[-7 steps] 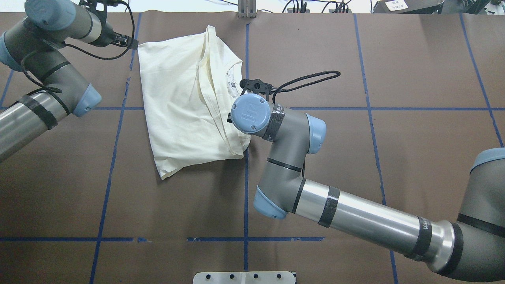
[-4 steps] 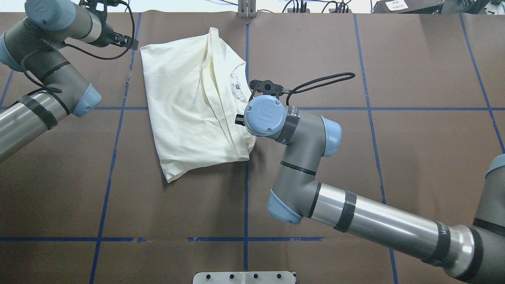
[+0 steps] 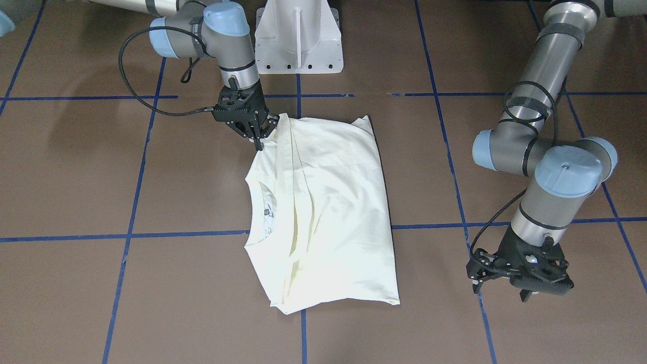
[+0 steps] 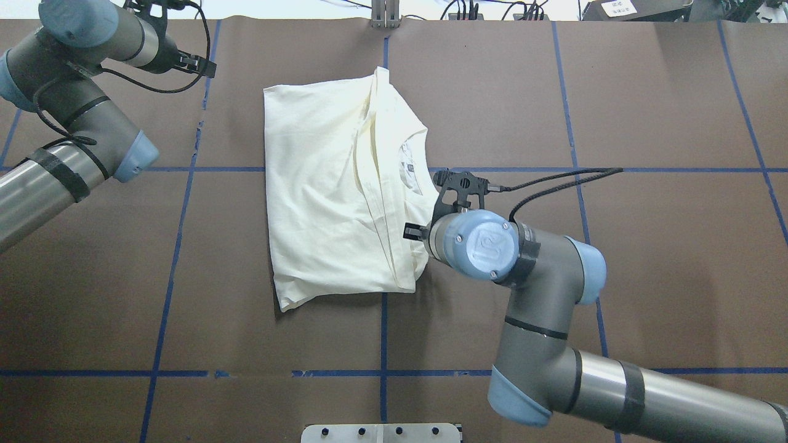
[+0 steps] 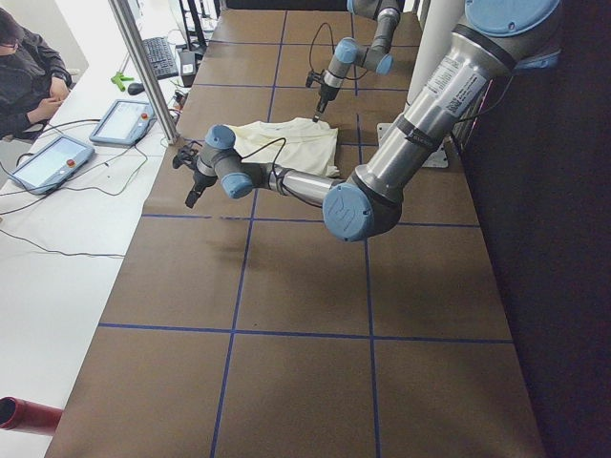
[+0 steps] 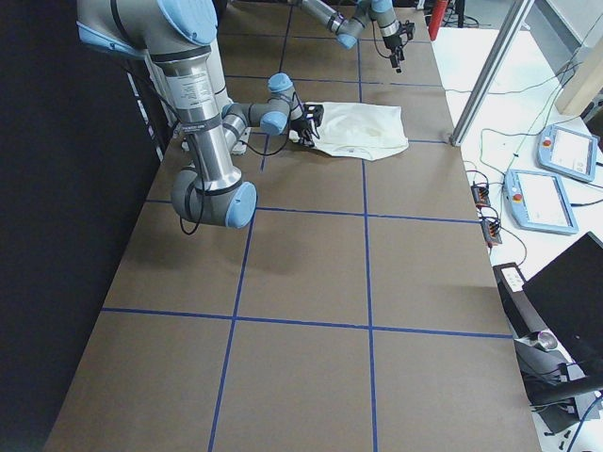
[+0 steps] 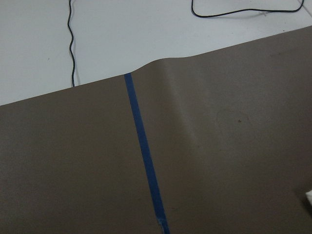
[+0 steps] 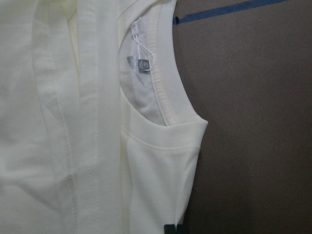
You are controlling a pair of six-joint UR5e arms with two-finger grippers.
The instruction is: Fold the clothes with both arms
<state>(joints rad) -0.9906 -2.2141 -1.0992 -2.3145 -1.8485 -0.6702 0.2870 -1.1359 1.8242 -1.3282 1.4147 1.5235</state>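
Surface: brown table (image 4: 677, 246) marked into a grid by blue tape lines (image 4: 383, 338).
Arms: two. The right arm (image 4: 535, 295) reaches in from 5 o'clock in the overhead view and the left arm (image 4: 80, 117) from 10 o'clock.
Garment: one cream T-shirt (image 4: 320, 203), partly folded with its plain side up, lying flat just toward 10 o'clock of the table's centre.
Pincers: two.
Right gripper (image 3: 259, 141): closed on the T-shirt's shoulder edge beside the collar, at the garment's 4 o'clock in the overhead view.
Left gripper (image 3: 501, 292): fingers spread, holding nothing, off the garment's 10 o'clock corner and not touching it.
Collar (image 8: 165, 92): one, facing 3 o'clock in the overhead view.
Neck label (image 8: 141, 63): one, inside the collar.
Handling: probably light, soft and limp (no stiffness to carry a fold). The stacked layers are likely to slide over one another.
Hold: pinch through all layers at a seamed edge, shoulder or hem. Using one corner per gripper should keep the fold square.
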